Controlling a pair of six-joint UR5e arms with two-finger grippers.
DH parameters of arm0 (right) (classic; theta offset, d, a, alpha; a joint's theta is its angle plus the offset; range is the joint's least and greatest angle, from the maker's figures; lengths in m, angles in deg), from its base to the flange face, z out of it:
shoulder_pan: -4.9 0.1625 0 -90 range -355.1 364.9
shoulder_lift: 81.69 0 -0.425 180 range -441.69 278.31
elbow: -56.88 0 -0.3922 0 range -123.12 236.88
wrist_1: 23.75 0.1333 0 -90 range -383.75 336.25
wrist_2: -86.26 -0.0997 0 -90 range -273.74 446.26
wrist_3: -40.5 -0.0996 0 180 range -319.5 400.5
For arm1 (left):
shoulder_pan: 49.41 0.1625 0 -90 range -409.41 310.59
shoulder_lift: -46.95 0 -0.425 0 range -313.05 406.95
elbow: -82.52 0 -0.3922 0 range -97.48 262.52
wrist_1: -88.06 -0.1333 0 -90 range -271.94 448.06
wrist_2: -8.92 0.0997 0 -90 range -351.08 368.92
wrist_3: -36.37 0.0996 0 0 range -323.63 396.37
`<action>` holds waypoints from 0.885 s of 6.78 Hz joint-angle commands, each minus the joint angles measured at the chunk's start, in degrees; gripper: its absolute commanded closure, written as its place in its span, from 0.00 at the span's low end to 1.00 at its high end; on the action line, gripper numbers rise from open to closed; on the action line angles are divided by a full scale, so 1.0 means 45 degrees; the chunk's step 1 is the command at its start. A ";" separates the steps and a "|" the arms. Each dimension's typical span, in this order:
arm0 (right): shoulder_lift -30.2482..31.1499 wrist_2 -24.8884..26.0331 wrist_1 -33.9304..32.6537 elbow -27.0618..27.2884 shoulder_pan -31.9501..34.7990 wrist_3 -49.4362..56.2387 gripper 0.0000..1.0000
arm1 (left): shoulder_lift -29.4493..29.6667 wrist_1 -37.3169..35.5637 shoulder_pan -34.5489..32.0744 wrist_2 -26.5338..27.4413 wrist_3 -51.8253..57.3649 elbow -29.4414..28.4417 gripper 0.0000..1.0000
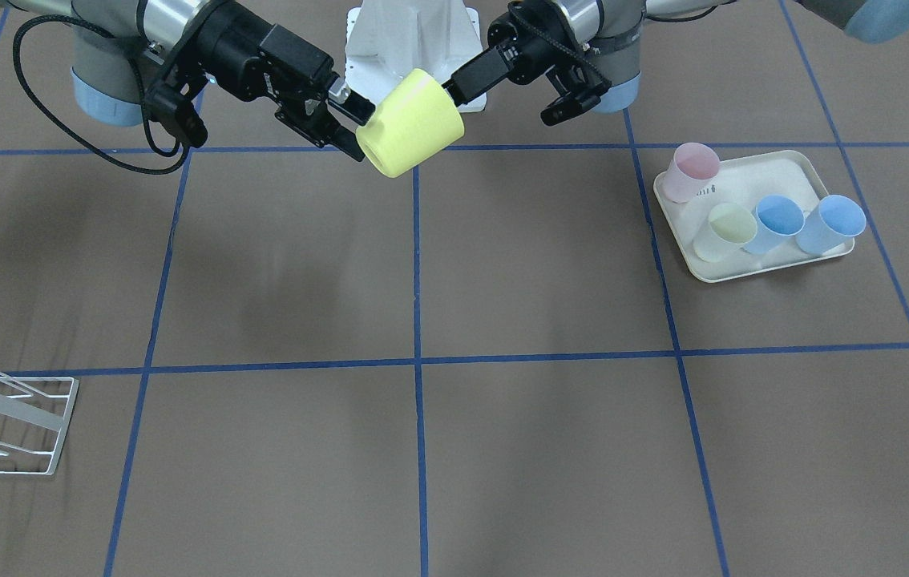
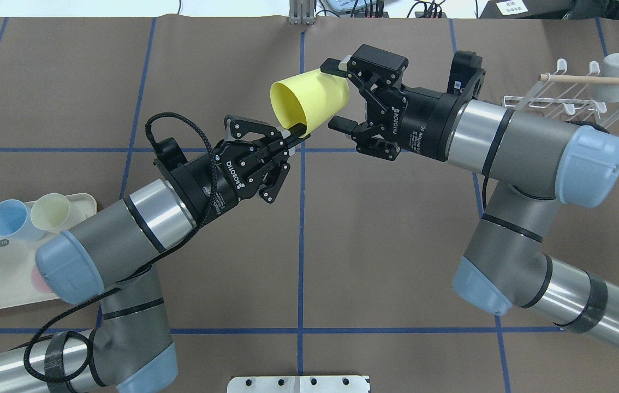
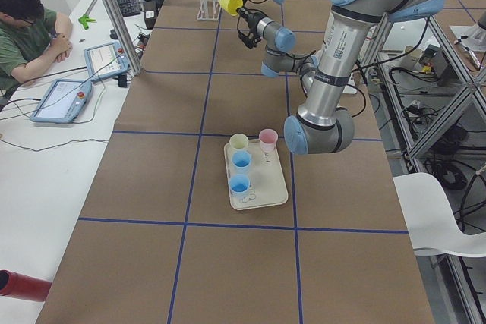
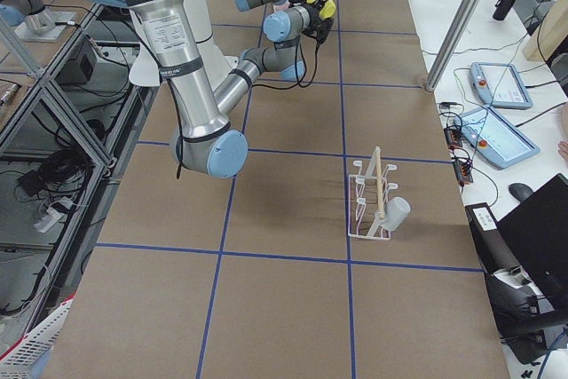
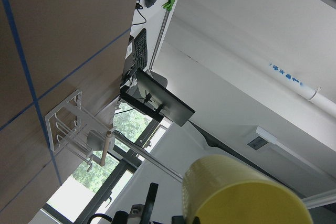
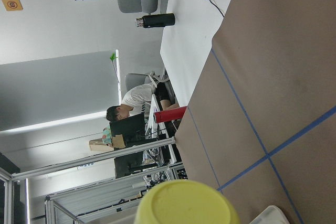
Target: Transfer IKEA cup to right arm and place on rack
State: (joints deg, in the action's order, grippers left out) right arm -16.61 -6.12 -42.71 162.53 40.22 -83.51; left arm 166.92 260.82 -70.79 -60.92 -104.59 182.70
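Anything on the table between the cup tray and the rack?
No: bare brown table with blue tape lines between the tray and the rack, seen in the front-facing view.

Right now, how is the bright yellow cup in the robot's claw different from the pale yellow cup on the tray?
The bright yellow cup hangs in the air, tipped sideways, its rim pinched by the left claw; the pale yellow cup stands upright on the tray, touched by nothing. The held cup's colour is strong; the tray cup's is washed out. Both are plain, handleless cups, wider at the mouth.
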 commanded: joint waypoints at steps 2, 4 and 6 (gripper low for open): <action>-0.0008 0.0020 -0.0006 -0.0059 -0.0054 -0.0019 0.22 | 0.0432 -0.0049 0.0317 0.0381 0.0036 -0.0328 1.00; 0.0012 0.0020 0.0013 -0.0098 0.0120 0.0116 1.00 | 0.0432 -0.0049 0.0299 0.0285 0.1061 -0.0270 0.01; 0.0224 0.0058 -0.0006 -0.0157 0.1267 0.0833 1.00 | 0.0334 -0.0049 0.0202 0.0187 0.1851 0.0022 0.00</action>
State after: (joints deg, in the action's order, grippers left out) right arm -16.27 -5.99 -42.67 161.88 42.80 -82.14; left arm 168.63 260.59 -69.62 -59.87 -97.88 182.24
